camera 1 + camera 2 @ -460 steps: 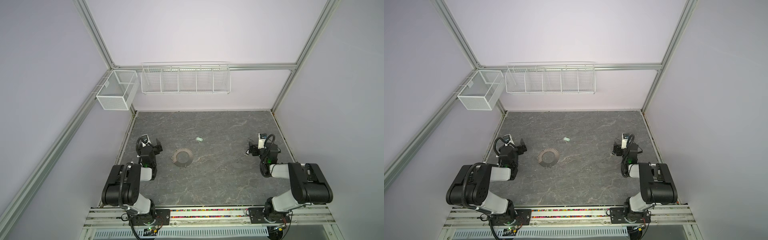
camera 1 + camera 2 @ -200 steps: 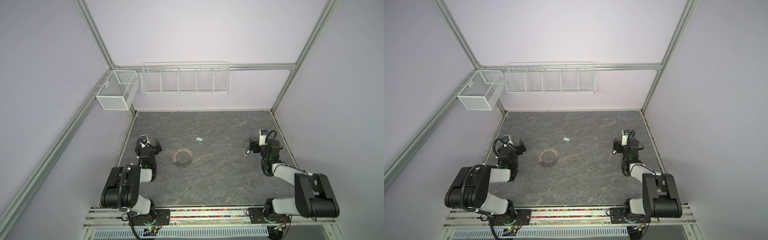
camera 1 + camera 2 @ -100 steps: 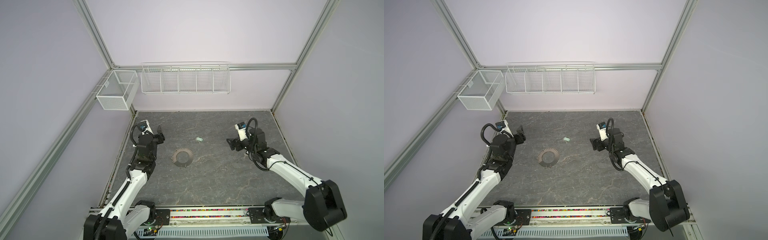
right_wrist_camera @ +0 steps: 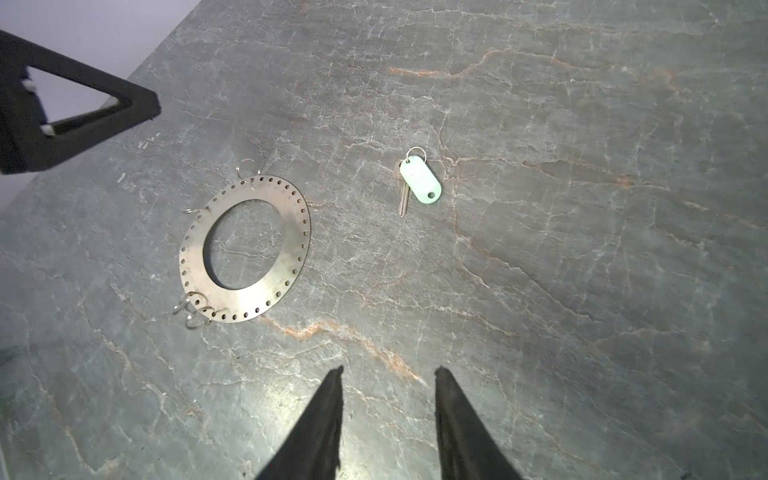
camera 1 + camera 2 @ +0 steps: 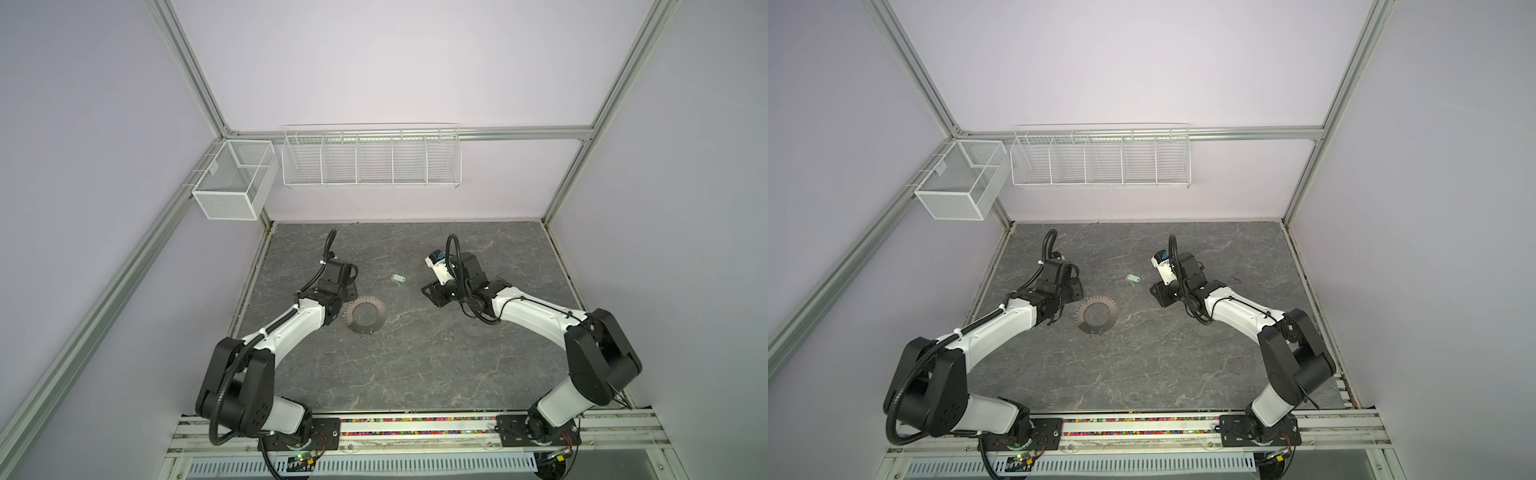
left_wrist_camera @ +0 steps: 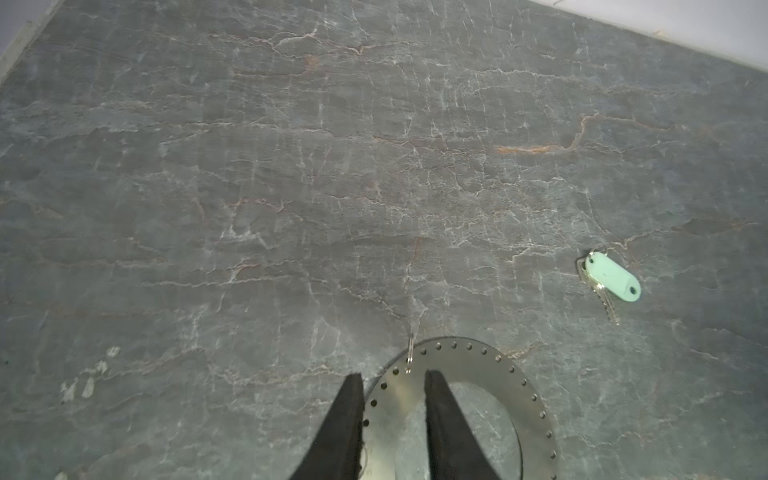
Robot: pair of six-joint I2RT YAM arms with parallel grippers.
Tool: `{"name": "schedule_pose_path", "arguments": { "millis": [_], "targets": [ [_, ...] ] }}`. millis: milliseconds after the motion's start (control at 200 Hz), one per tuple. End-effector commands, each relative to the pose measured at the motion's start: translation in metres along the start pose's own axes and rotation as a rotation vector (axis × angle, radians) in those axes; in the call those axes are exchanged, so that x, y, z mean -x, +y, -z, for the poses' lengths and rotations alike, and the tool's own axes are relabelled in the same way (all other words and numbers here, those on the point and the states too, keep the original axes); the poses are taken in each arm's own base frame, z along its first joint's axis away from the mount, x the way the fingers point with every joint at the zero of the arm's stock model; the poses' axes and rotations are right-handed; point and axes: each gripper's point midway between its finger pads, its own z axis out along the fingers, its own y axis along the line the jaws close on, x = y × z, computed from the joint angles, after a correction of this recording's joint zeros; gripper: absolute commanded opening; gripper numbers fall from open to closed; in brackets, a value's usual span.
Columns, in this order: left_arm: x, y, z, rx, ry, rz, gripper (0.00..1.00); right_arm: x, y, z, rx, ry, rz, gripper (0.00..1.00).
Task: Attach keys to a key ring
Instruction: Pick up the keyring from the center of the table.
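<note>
The key ring [image 5: 365, 314] [image 5: 1097, 313], a flat grey disc with a wide hole, lies flat on the slate table left of centre. Small wire loops sit on its rim [image 4: 249, 297]. One of the keys, with a pale green tag [image 5: 398, 279] [image 4: 420, 181], lies behind and to the right of it. My left gripper [image 6: 392, 374] [image 5: 350, 292] hovers over the ring's left rim [image 6: 498, 374], open by a narrow gap and holding nothing. My right gripper [image 4: 389, 370] [image 5: 432, 293] is open above bare table, right of the green-tagged key. A small dark item [image 5: 1236, 277] lies right of the right arm, too small to identify.
A white wire rack [image 5: 371, 160] hangs on the back wall. A mesh box [image 5: 232, 183] hangs on the left frame. Lilac walls close three sides of the table [image 5: 415, 365]. The arm bases stand on a rail [image 5: 415, 428] at the front edge.
Both arms have unfolded from near their bases and reached out toward the table's middle. Both grippers' jaws have narrowed. The key ring and the green-tagged key have not moved.
</note>
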Motion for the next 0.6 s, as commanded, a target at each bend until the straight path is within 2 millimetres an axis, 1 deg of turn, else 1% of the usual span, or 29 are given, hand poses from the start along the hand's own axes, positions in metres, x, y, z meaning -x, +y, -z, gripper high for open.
{"name": "schedule_pose_path", "arguments": {
  "millis": [0, 135, 225, 275, 595],
  "targets": [
    [-0.005, -0.010, -0.012, 0.002, 0.080, 0.000, 0.21, -0.012, 0.005, 0.000, 0.012, 0.046, -0.025, 0.35],
    [-0.012, -0.011, -0.025, 0.020, 0.134, -0.010, 0.20, -0.021, 0.005, 0.000, 0.002, 0.071, -0.033, 0.35],
    [-0.017, -0.016, -0.033, 0.014, 0.176, -0.026, 0.19, -0.025, 0.005, -0.001, 0.001, 0.089, -0.037, 0.32],
    [-0.019, -0.016, -0.037, 0.022, 0.192, -0.026, 0.19, -0.026, 0.005, -0.001, -0.001, 0.097, -0.037, 0.31],
    [-0.039, -0.012, -0.051, 0.039, 0.244, -0.039, 0.18, -0.032, 0.012, -0.009, 0.020, 0.139, -0.038, 0.27]
  ]
}}
